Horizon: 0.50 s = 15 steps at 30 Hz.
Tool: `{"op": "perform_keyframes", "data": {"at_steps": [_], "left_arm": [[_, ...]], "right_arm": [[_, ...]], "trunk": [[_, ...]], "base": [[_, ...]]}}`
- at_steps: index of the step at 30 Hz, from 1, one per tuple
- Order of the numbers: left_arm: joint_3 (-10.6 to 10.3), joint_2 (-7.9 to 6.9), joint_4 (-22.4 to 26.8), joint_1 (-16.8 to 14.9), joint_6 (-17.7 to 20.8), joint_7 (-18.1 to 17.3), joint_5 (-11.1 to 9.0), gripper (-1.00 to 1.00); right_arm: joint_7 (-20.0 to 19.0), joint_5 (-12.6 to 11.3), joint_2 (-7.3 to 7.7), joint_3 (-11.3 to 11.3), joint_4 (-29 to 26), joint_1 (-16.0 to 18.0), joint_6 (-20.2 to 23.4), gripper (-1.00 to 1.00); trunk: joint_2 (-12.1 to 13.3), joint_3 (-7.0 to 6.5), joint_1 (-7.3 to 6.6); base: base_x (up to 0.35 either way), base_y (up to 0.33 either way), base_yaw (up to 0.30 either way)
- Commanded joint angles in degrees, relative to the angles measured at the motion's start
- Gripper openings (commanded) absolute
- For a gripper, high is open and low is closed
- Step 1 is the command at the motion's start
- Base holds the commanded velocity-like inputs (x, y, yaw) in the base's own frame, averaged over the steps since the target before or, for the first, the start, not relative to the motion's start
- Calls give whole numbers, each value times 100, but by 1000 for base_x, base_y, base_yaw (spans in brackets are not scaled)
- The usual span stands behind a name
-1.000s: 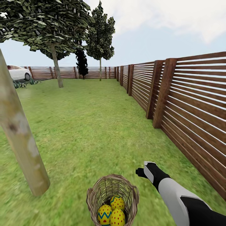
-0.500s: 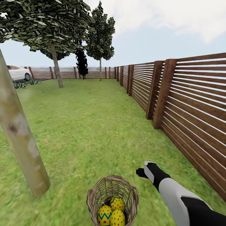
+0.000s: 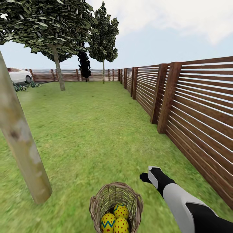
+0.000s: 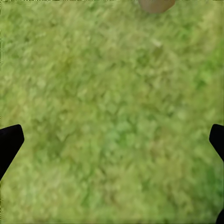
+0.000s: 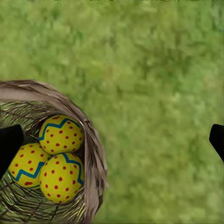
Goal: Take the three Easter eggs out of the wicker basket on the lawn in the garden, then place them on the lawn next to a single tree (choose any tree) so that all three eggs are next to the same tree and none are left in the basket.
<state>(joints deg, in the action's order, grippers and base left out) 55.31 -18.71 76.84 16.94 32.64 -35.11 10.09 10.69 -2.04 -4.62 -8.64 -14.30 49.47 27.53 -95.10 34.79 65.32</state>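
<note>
3 eggs point(image 5: 52, 158) in basket point(image 5: 93, 154) beside wide-spread, empty right claw point(image 5: 112, 140).

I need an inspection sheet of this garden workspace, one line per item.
Surface: lawn, short green grass.
Job's things: three eggs lying together inside the wicker basket; none on the grass. Nearest tree stands to the basket's left, apart from it.
Clutter: nothing seen.
Grippers: left gripper open above bare grass; right gripper open, above the basket's edge, holding nothing.
Cables: nothing seen.
Surroundings: wooden fence along the right and far side, more trees at the back, white car far left.
</note>
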Motion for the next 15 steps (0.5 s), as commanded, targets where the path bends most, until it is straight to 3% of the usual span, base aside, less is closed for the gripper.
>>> {"op": "perform_keyframes", "data": {"at_steps": [1, 15], "left_arm": [[6, -1, 4, -2, 9, -45, 54, 100], [6, -1, -3, 2, 5, -40, 54, 100]], "right_arm": [[20, -24, -4, -31, -11, 1, 20, 100], [-22, -18, 6, 2, -6, 1, 30, 100]], "trunk": [[39, -14, -23], [600, -265, -330]], "base": [[0, 0, 0], [0, 0, 0]]}}
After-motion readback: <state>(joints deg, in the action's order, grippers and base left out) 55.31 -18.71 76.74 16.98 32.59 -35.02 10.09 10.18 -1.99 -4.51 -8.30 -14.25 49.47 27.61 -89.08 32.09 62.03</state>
